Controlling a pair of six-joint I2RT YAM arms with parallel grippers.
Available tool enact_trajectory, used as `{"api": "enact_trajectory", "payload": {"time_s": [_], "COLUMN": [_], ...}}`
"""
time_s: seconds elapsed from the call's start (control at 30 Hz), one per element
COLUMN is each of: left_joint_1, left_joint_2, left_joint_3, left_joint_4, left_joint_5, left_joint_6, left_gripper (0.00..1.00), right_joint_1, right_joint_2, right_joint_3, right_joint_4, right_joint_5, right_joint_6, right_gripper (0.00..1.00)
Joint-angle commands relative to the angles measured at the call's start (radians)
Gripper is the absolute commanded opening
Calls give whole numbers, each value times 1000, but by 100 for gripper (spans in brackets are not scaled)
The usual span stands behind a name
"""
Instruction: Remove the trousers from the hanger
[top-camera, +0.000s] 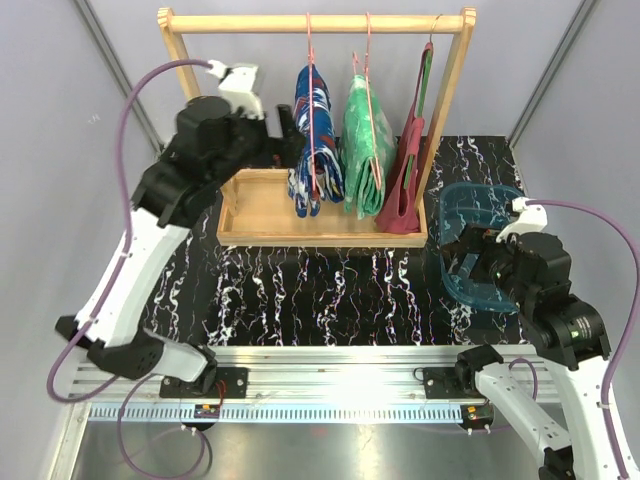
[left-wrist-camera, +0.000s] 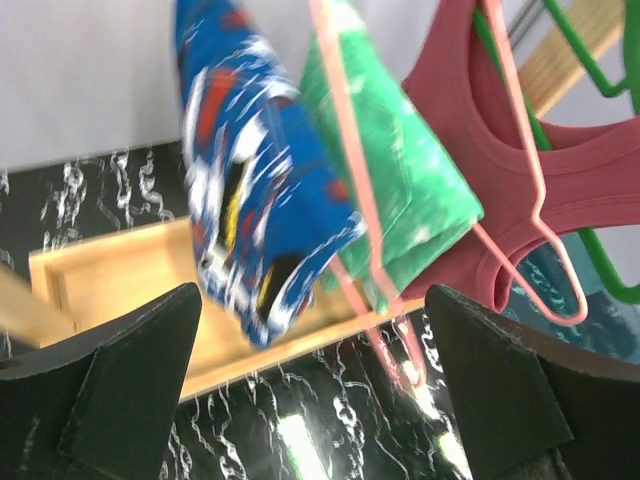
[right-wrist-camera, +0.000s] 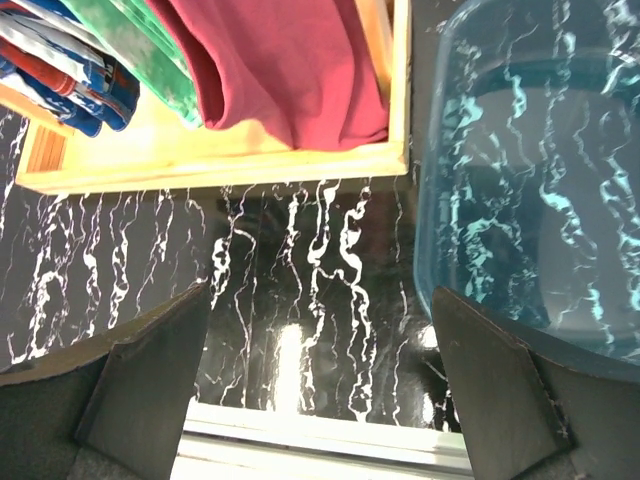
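Both pairs of trousers hang on the wooden rack (top-camera: 250, 22) at the back of the counter (top-camera: 330, 290); the dark blue patterned trousers (top-camera: 315, 140) are draped over a pink hanger (top-camera: 310, 60) at the left; the green marbled trousers (top-camera: 365, 150) hang over a second pink hanger (top-camera: 368, 60) just beside them; a maroon tank top (top-camera: 405, 190) on a green hanger (top-camera: 428, 70) hangs at the right. The left arm (top-camera: 200, 150) is raised beside the rack, left of the blue pair; the left jaws stand wide apart, gripping nothing, facing the blue cloth. The right arm (top-camera: 545, 290) is low by a translucent blue bin (top-camera: 480, 195); the right jaws are also spread apart and empty above the counter.
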Motion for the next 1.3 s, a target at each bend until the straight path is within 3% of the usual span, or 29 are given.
{"api": "enact_trajectory", "payload": {"time_s": [0.0,0.1,0.23,0.37,0.6,0.73,1.27], "left_joint_1": [-99,-120,-142,-145,-145,-145,-145], "left_joint_2": [53,124,240,329,426,432,337], "left_joint_3": [120,172,258,279,352,336,370], "left_joint_4": [83,97,45,49,16,34,172], "left_joint_5": [-159,-223,-342,-438,-461,-510,-463], "left_joint_6": [124,139,171,229,250,231,116], "left_gripper": [99,99,89,72,34,2,0], "right_joint_1": [8,9,8,9,8,9,8], "right_joint_2": [-1,-20,-41,-55,-60,-58,-23], "right_joint_3": [-18,-44,-64,-69,-110,-124,-68], "right_joint_4": [53,64,68,75,101,108,191], "right_joint_5": [-50,-83,-116,-136,-173,-196,-219], "right_joint_6": [22,35,44,53,62,62,42], "right_gripper": [99,99,99,99,100,99,99]}}
